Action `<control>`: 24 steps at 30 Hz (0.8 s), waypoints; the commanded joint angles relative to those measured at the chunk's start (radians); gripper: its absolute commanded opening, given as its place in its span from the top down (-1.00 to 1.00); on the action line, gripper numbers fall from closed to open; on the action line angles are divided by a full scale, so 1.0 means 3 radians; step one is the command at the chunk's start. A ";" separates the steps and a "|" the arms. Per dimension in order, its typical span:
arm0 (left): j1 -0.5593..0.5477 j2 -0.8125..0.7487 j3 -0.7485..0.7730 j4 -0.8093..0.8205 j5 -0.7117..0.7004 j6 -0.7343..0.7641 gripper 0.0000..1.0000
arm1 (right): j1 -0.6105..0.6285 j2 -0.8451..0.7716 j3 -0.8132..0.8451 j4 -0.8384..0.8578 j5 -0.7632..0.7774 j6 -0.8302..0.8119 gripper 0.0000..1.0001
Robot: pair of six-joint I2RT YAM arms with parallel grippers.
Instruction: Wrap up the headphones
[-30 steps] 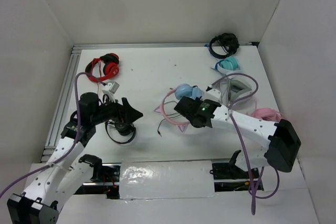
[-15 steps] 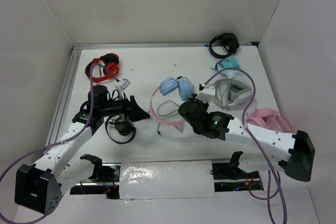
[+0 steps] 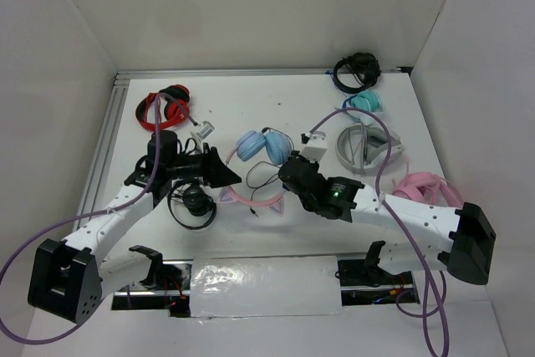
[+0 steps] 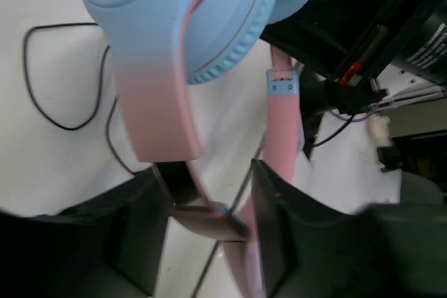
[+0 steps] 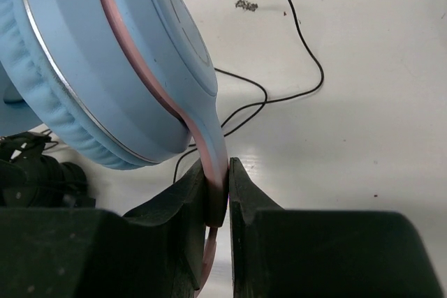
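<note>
The headphones (image 3: 249,145), with light-blue ear cups, a pink headband and two cat ears, hang at mid-table between both arms. My right gripper (image 3: 288,175) is shut on the pink headband arm just below one blue cup (image 5: 105,68); the right wrist view shows the jaws pinching it (image 5: 229,172). My left gripper (image 3: 234,178) is open, its jaws on either side of the headband and a cat ear (image 4: 206,172), below the blue cups (image 4: 174,26). The thin black cable (image 3: 261,175) trails loose on the table (image 5: 293,47).
Red-and-black headphones (image 3: 163,108) lie at the back left. Black headphones (image 3: 355,68), teal ones (image 3: 364,103) and grey ones (image 3: 364,146) lie at the back right. Plain pink headphones (image 3: 426,188) lie at the right. Another black pair (image 3: 192,205) lies under my left arm.
My right gripper has carried the headphones left. My left gripper has reached right until its jaws straddle the headband.
</note>
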 commanded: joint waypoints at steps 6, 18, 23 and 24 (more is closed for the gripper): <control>-0.0026 -0.0081 0.0225 0.0129 -0.0001 0.0086 0.43 | 0.0006 0.0058 0.0270 0.0018 -0.0021 0.0198 0.65; -0.0031 -0.0183 0.0440 -0.0030 -0.0169 0.0240 1.00 | 0.0190 0.0232 0.0587 -0.0416 0.0198 0.0172 -0.55; -0.0031 -0.0245 0.0466 -0.0071 -0.0119 0.0245 1.00 | 0.0206 0.0156 0.0705 -0.0524 0.0418 -0.0037 -0.99; -0.0026 -0.0250 0.0481 -0.0081 -0.0119 0.0245 1.00 | 0.0180 0.0151 0.0695 -0.0494 0.0409 -0.0114 -0.99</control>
